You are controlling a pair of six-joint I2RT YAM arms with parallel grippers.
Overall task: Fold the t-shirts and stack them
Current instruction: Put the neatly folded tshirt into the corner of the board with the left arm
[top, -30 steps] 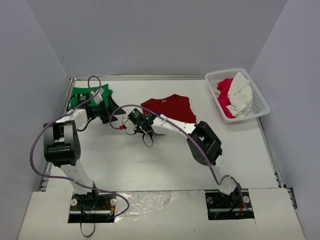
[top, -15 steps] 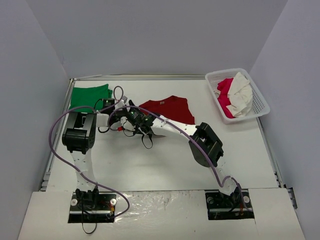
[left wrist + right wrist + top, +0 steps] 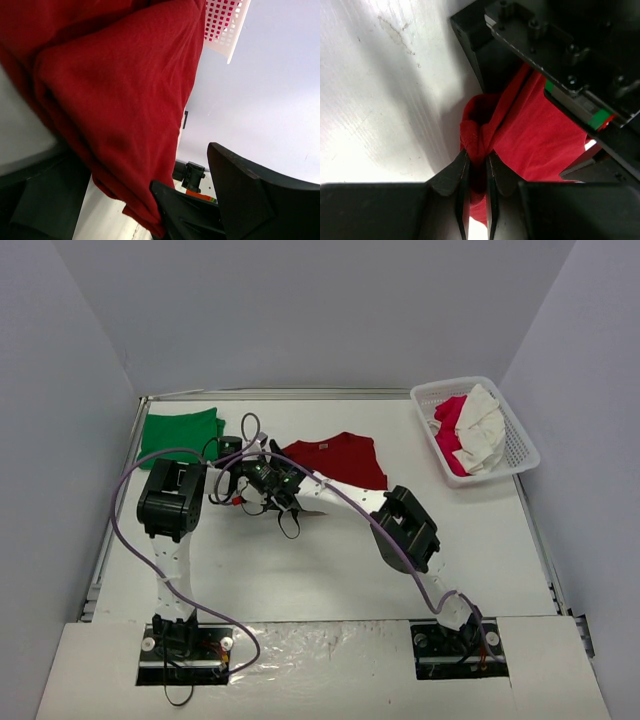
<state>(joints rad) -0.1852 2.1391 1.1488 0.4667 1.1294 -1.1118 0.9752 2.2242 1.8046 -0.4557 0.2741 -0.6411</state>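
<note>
Right now the right pincer (image 3: 476, 160) is pinching a bunched corner of the large dark red cotton t-shirt (image 3: 338, 458), its two fingers squeezed tight on the gathered cloth just above the white desk (image 3: 330, 570). The left pincer (image 3: 248, 468) is working right beside it at the shirt's left edge. Its own camera is showing red cloth draping between its dark fingers, but I cannot tell whether those fingers are actually closing on it. The rest of the red shirt is lying spread on the desk behind both arms. The bright green t-shirt (image 3: 180, 430) is sitting folded in the far left corner, well apart.

The step in hand is looking like the first fold of the red shirt. To do it well, the left pincer is needing a sure hold on its own corner before either arm lifts. Both arms should then be rising together and carrying the edge evenly across, so the cloth is folding flat rather than twisting. With the two wrists this close, a collision or a snagged cable is the main risk. The white plastic mesh basket (image 3: 520, 445) of spare cloth is standing far right, out of the way.
</note>
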